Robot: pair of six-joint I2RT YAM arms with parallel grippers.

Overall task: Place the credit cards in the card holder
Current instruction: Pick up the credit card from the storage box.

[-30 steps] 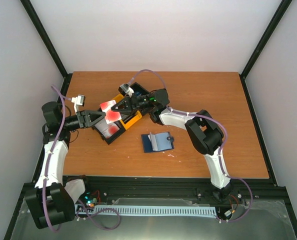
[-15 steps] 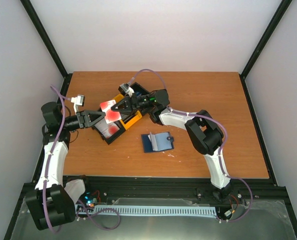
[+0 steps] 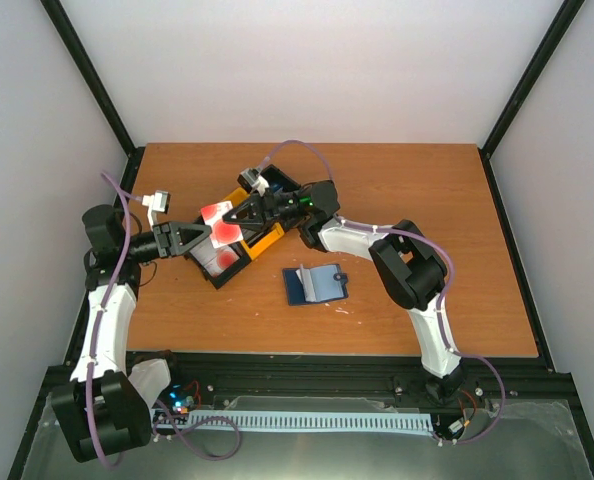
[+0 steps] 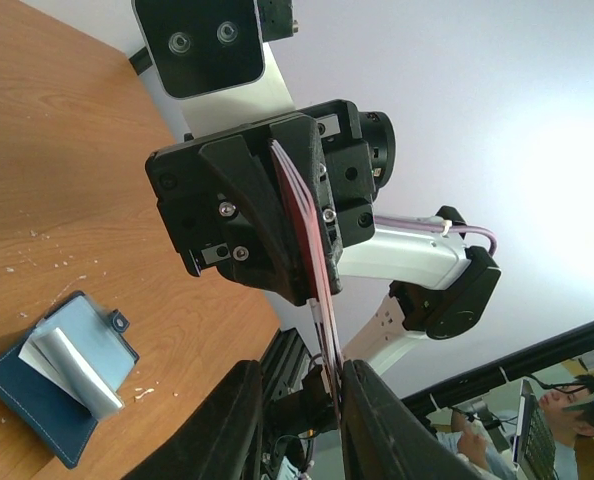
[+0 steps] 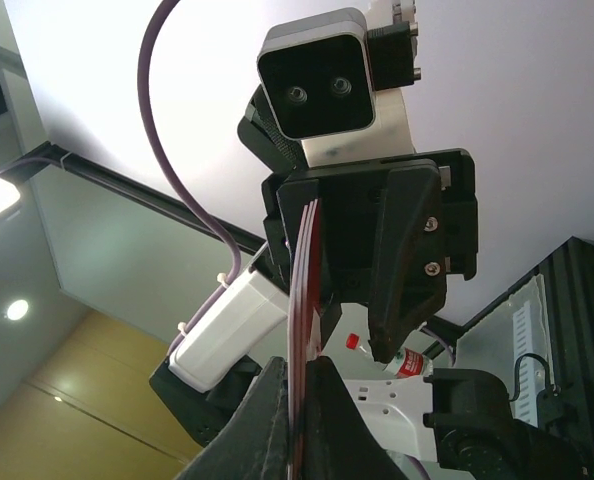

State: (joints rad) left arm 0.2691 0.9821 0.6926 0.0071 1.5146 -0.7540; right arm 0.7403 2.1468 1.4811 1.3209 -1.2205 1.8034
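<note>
R pincer [image 5: 299,378] clamped on credit cards [image 5: 302,280]; L pincer [image 4: 299,388] part-open astride them. Risk: R releases before L grips, cards drop.

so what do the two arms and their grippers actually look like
The left arm and right arm match: white tubular links between chunky black joints, each trailed by a lilac cable. The left gripper and right gripper are black, angular wedges with small silver screws. Each wrist carries a white camera block with a black two-lens face.
</note>
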